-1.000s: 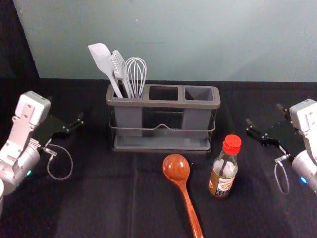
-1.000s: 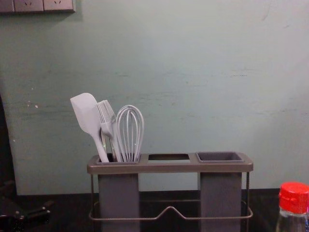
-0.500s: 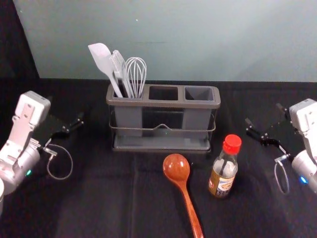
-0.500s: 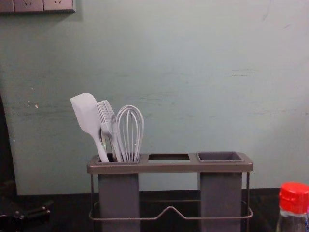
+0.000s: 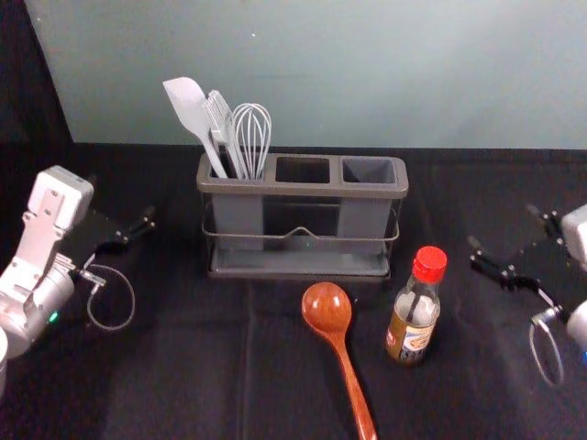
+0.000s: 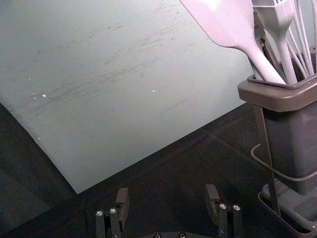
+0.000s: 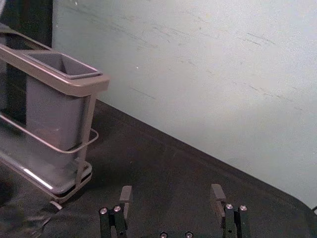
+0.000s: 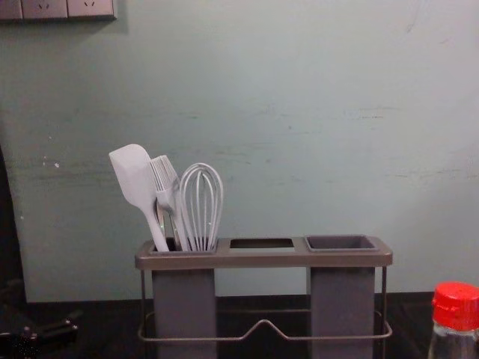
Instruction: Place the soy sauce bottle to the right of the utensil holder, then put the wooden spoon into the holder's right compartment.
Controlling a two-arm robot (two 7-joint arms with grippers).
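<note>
The soy sauce bottle [image 5: 414,316], red-capped, stands upright in front of the holder's right end; the chest view shows its cap [image 8: 455,305] at the lower right. Left of the bottle lies the wooden spoon [image 5: 327,312], bowl toward the grey utensil holder [image 5: 298,191]. The holder's right compartment [image 5: 369,171] is empty. My right gripper [image 5: 503,227] is open, off to the right of holder and bottle; its fingers are wide apart in the right wrist view, where the gripper [image 7: 171,192] holds nothing. My left gripper [image 5: 123,203] idles open left of the holder, likewise the gripper [image 6: 167,194] in the left wrist view.
A white spatula [image 5: 189,112], a brush [image 5: 220,124] and a whisk [image 5: 251,137] stand in the holder's left compartment. Behind the black-covered table [image 5: 183,367] rises a pale wall [image 5: 367,73]. Black cloth separates the bottle from my right gripper.
My right gripper has shifted to the right and slightly toward the near side in the head view. The left arm, bottle, spoon and holder have stayed put.
</note>
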